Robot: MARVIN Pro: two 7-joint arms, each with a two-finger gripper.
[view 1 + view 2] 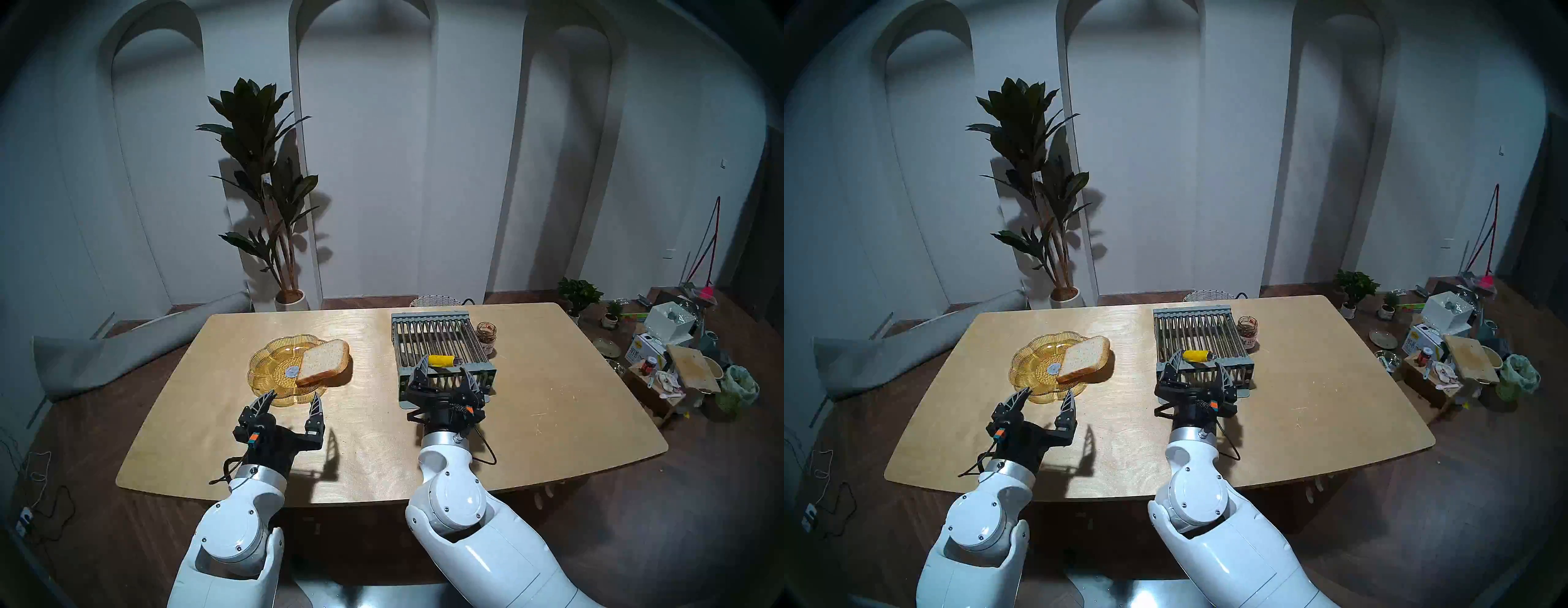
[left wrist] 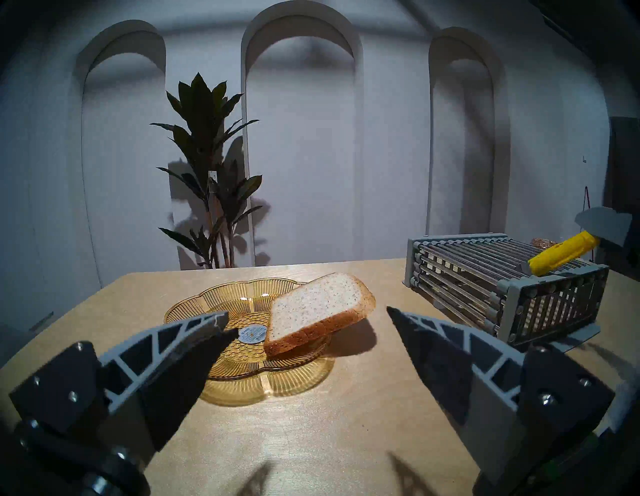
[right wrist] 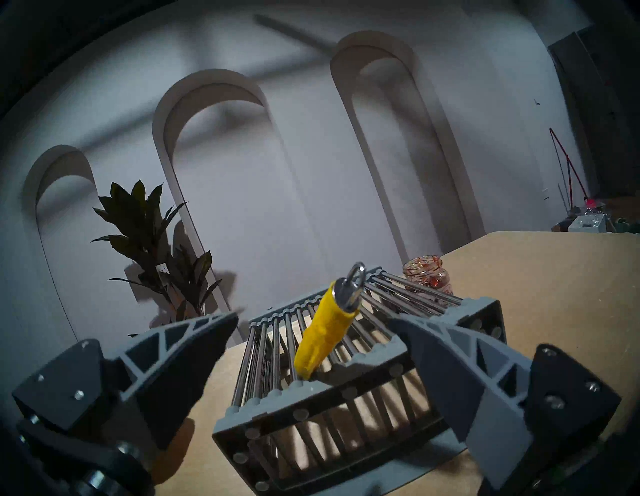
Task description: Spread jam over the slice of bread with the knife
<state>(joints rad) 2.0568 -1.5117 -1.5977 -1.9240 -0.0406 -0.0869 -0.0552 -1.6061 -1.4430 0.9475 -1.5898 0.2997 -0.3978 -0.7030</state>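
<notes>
Right wrist view: right gripper (image 3: 311, 329) spread wide, empty, near the knife (image 3: 323, 332).
Knife stood in the rack (image 3: 346, 408), far right of the bread (image 1: 324, 361); a skewed grab could jam its blade between rods. Left gripper (image 1: 292, 401) likewise spread.

On the desk (image 1: 551, 424), the slice of bread (image 1: 323, 362) leans on the plate (image 1: 271, 365) at left; the knife (image 1: 441, 361) lies on the rack (image 1: 437, 339) at right, the jar (image 1: 486, 335) beside it.
</notes>
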